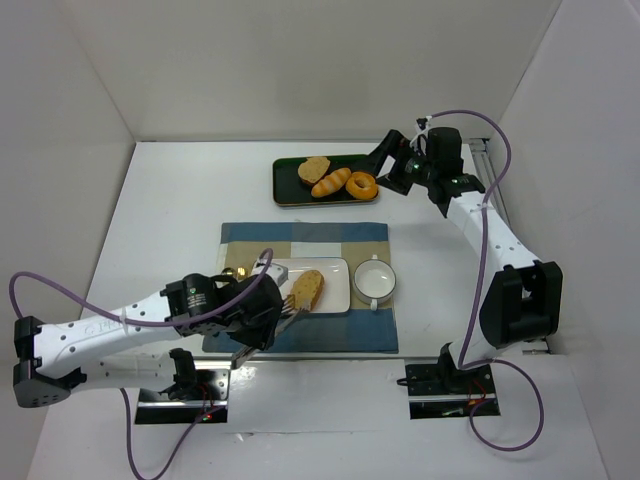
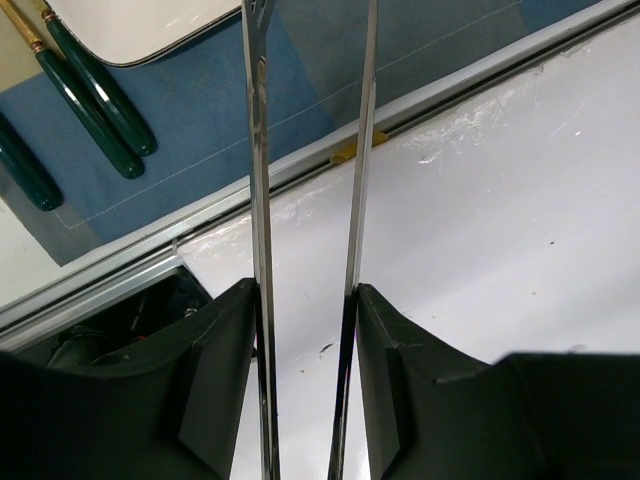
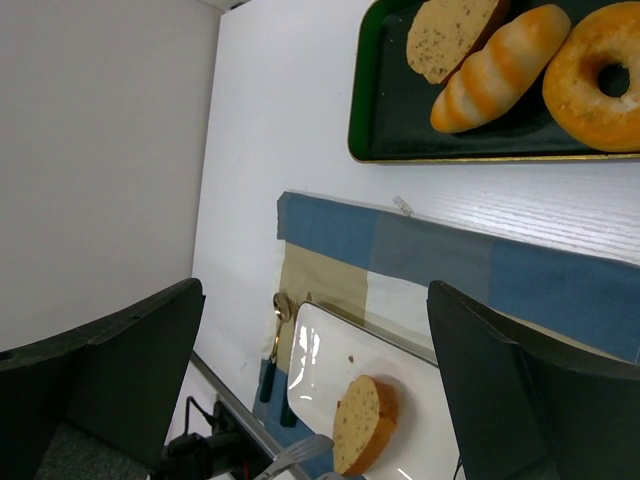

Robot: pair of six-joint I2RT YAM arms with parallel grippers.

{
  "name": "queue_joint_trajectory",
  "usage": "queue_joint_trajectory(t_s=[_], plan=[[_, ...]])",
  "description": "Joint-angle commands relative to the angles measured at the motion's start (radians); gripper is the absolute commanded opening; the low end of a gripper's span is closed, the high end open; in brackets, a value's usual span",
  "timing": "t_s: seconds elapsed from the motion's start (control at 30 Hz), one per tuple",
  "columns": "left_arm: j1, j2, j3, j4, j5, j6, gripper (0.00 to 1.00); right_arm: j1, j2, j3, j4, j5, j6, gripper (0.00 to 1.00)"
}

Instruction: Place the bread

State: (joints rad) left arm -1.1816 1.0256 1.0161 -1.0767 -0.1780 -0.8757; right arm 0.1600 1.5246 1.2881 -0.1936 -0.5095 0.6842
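Now, oval golden-brown bread point(image 1: 306, 289) lies on white rectangular plate point(image 1: 335, 272) mid-frame; left gripper point(image 2: 305, 300) clasps thin steel tongs point(image 2: 258, 180), blades apart; right gripper point(image 3: 315, 295) wide, empty.

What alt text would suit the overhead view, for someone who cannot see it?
A slice of bread lies on a white plate on a blue checked placemat, with tongs in the left gripper at its edge. A white cup stands right of the plate; behind, the right gripper hovers by a dark tray of baked goods.
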Motion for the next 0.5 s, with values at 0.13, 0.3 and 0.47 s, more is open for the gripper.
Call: queue_joint_trajectory(t_s=[0.13,0.3,0.47], plan=[[-0.004,-0.033,0.027,0.003,-0.031,-0.037,0.55,-0.007,-0.009,-0.012,0.042,-0.012,0.005,1.00],[-0.004,-0.079,0.058,-0.018,-0.031,-0.048,0.55,-0.007,-0.009,-0.021,0.054,-0.023,0.017,1.00],[-0.004,-0.099,0.068,-0.040,-0.041,-0.069,0.54,-0.007,0.000,-0.039,0.075,-0.032,0.038,1.00]])
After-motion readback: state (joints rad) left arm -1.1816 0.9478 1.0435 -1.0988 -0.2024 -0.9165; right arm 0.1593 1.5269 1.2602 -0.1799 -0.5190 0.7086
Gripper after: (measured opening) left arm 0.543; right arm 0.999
